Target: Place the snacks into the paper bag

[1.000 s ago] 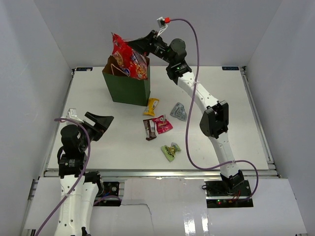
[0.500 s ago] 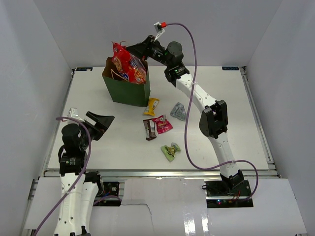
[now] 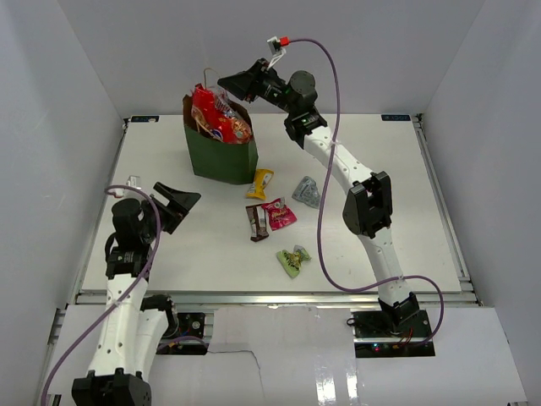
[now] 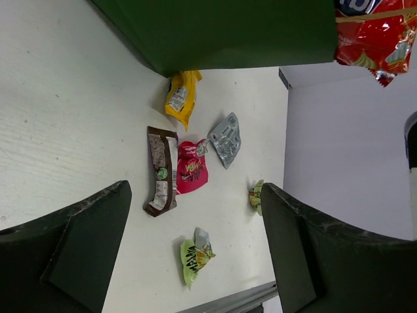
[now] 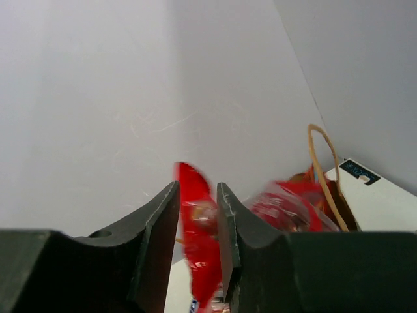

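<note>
The dark green paper bag (image 3: 221, 156) stands upright at the back left of the table. The large red bag (image 3: 218, 117) sits in its mouth, top sticking out. My right gripper (image 3: 226, 82) hovers just above it, jaws parted, and the red bag (image 5: 199, 261) shows blurred in the gap, loose from both pads. On the table lie yellow (image 3: 260, 183), silver-grey (image 3: 307, 192), pink (image 3: 279, 213), brown (image 3: 257, 222) and light green (image 3: 293, 260) snacks. My left gripper (image 3: 182, 199) hangs wide open and empty at the near left; its view shows two green packets (image 4: 195, 255) (image 4: 255, 195).
A thin looped paper handle (image 5: 324, 169) rises beside the red bag. White walls close in the table on three sides. A metal rail (image 3: 270, 296) runs along the near edge. The right arm's purple cable (image 3: 334, 127) hangs to the right of the packets.
The right gripper's jaws have parted and the red bag has dropped lower into the paper bag. The left gripper has shifted slightly, staying open.
</note>
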Controlling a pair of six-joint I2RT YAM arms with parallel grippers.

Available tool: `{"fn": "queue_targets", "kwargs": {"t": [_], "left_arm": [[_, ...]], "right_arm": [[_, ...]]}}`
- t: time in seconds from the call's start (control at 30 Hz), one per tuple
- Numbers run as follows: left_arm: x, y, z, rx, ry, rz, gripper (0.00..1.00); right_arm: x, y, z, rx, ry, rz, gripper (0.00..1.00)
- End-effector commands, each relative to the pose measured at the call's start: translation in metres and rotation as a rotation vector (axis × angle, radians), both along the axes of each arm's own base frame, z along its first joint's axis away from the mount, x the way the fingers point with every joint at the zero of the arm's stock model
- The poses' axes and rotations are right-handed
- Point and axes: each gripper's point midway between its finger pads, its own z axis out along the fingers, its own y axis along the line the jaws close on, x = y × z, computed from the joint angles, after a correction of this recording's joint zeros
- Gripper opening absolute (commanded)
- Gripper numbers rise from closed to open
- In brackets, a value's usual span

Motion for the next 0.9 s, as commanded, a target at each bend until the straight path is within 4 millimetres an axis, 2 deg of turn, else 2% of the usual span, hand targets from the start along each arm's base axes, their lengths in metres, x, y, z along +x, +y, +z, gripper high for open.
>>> {"fn": "queue_targets", "kwargs": {"t": [0.0, 0.27, 0.43, 0.53, 0.57, 0.6, 0.63, 0.67, 0.7, 0.73, 0.77, 0.8, 0.83, 0.87], "left_arm": [[0.013, -0.005, 0.022, -0.005, -0.065, -0.037, 0.91], [0.045, -0.011, 0.018, -0.004, -0.038, -0.084, 0.91], [0.057, -0.021, 0.017, -0.003, -0.032, -0.12, 0.91], [0.061, -0.025, 0.013, 0.003, -0.022, -0.137, 0.91], [0.058, -0.036, 0.012, 0.008, -0.021, -0.175, 0.91], [0.058, -0.04, 0.009, 0.02, -0.018, -0.19, 0.9], [0.056, -0.048, 0.006, 0.027, -0.014, -0.217, 0.9], [0.055, -0.053, 0.004, 0.036, -0.011, -0.234, 0.9], [0.053, -0.057, -0.001, 0.053, -0.008, -0.251, 0.9], [0.048, -0.071, -0.008, 0.064, 0.006, -0.294, 0.91], [0.045, -0.075, -0.019, 0.083, 0.027, -0.296, 0.91], [0.037, -0.093, -0.026, 0.103, 0.038, -0.347, 0.94], [0.032, -0.102, -0.04, 0.123, 0.072, -0.367, 0.94], [0.032, -0.103, -0.054, 0.166, 0.106, -0.34, 0.94]], "right_arm": [[-0.008, -0.022, 0.054, 0.095, -0.14, -0.055, 0.36], [-0.007, -0.025, 0.055, 0.089, -0.152, -0.061, 0.4], [-0.009, -0.028, 0.056, 0.08, -0.158, -0.057, 0.41], [-0.015, -0.035, 0.057, 0.036, -0.213, -0.029, 0.46], [-0.016, -0.039, 0.055, 0.015, -0.228, -0.018, 0.48], [-0.015, -0.05, 0.051, -0.011, -0.235, -0.016, 0.54], [-0.024, -0.053, 0.04, -0.069, -0.272, 0.044, 0.6], [-0.019, -0.066, 0.029, -0.116, -0.277, 0.057, 0.69], [-0.023, -0.075, 0.012, -0.172, -0.26, 0.086, 0.86], [-0.033, -0.082, -0.008, -0.25, -0.315, 0.154, 0.97], [-0.03, -0.099, -0.04, -0.337, -0.222, 0.186, 0.9], [-0.037, -0.112, -0.061, -0.4, -0.188, 0.215, 0.9], [-0.038, -0.123, -0.083, -0.487, -0.309, 0.218, 0.9], [-0.047, -0.149, -0.128, -0.601, -0.133, 0.245, 0.9]]}}
